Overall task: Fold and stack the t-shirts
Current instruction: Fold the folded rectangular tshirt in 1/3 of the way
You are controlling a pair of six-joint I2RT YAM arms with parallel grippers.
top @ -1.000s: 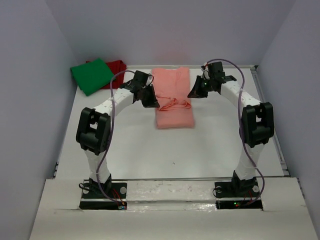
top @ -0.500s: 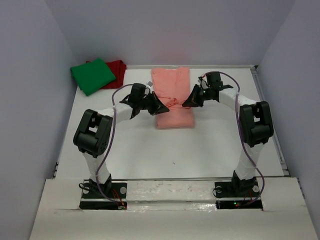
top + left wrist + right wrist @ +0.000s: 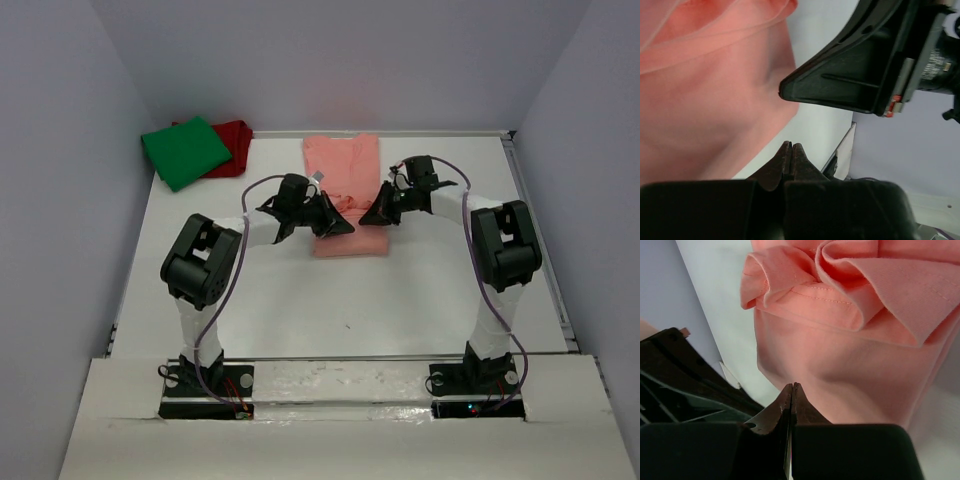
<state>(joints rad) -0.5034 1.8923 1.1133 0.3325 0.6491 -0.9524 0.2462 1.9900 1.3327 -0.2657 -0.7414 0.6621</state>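
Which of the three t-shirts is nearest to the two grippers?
The salmon-pink t-shirt: the left gripper and the right gripper are at its near end. The green t-shirt and the dark red t-shirt lie in the far left corner.

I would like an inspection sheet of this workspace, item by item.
Surface: white table, one small dark speck.
Job's things: salmon-pink t-shirt partly folded, bunched mid-length; green t-shirt folded, overlapping dark red t-shirt, far left corner.
Clutter: nothing seen.
Hands: left hand shut, right hand shut, at the salmon-pink t-shirt's two sides, nothing seen between fingers.
Cables: purple cable along each arm.
Surroundings: plain grey walls.
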